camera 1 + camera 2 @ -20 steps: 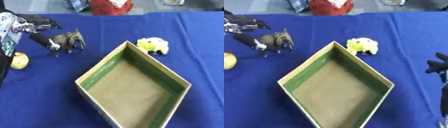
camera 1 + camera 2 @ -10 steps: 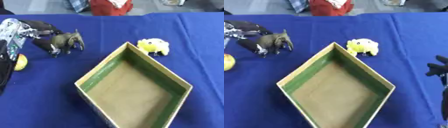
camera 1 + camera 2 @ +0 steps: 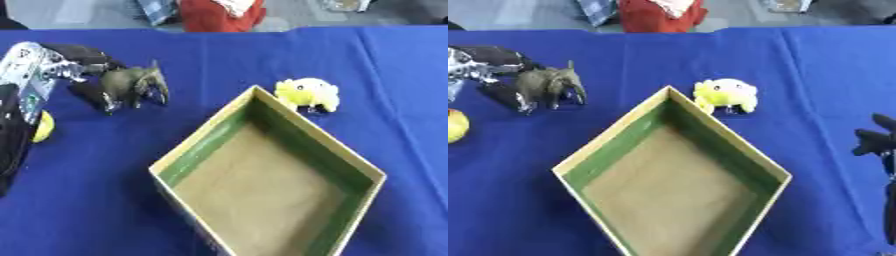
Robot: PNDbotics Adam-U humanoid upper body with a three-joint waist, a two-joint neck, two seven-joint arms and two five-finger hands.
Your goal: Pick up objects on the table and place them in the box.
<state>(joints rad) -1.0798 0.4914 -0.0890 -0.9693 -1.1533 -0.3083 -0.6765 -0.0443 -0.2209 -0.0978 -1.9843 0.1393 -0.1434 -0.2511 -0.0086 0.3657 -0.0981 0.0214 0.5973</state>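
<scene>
A blue tabletop carries an open box near its middle. A yellow toy sits just beyond the box; an elephant and a yellow ball lie to the left.

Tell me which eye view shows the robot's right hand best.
The right eye view: the right hand shows at the right edge as dark fingers pointing left, beside the blue table and away from the box. The left eye view does not show it at all; only the left hand appears there.
</scene>
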